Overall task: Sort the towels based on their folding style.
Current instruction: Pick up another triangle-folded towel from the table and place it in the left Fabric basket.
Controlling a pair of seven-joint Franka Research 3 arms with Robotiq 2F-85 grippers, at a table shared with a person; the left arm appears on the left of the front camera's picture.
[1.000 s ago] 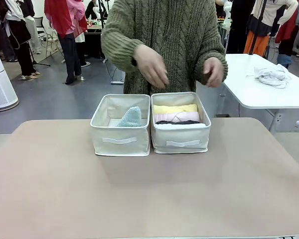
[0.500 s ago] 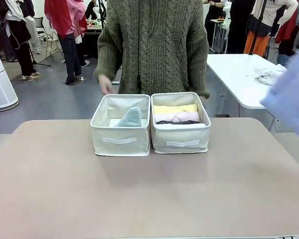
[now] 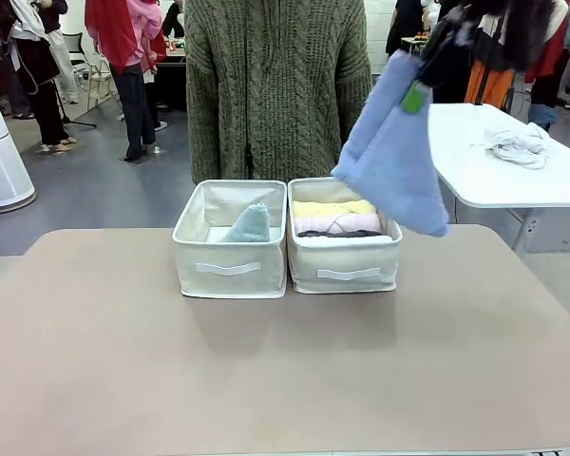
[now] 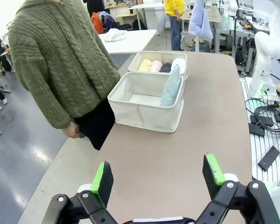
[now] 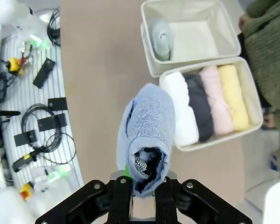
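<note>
The table (image 3: 123,361) has wide open surface in front of the left bin (image 3: 230,269) and right bin (image 3: 347,274), which touch side by side near its far edge. The right tool (image 5: 142,185) clamps the light blue cone towel (image 3: 394,161) high in the air near the right bin. The left tool (image 4: 158,175) hangs spread, holding nothing. The mint cone (image 3: 250,224) leaves floor room in the left bin; four rolls (image 5: 198,107) pack the right bin wall to wall.

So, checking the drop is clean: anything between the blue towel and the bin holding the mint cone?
Nothing visible. The light blue towel hangs from the right claw in open air; the left bin is uncovered.
</note>
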